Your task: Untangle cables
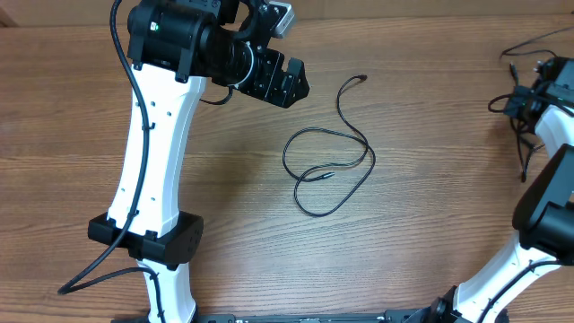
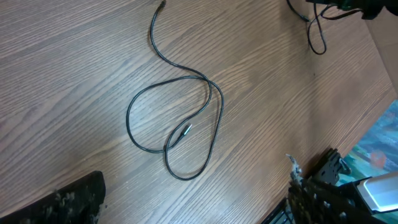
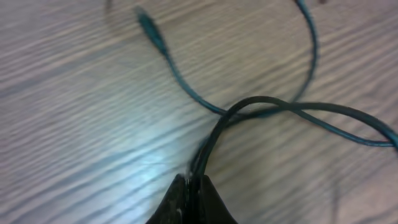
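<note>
Overhead: fixed above, looking straight down, wide, tabletop [image 1: 430,251] and both arms [image 1: 157,152] in frame. Left wrist: raised, oblique across the wood, mid-range; shares the looped cable [image 2: 129,117] with overhead. Right wrist: very close to the wood, blurred, cable strands [image 3: 280,102] filling frame.

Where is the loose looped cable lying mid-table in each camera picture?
Overhead: looped cable, centre.
Left wrist: centre-left.
Right wrist: not in it.
Shared landmark: tangled cables at the right hand, overhead's right edge, left wrist's top right, right wrist's middle.
</note>
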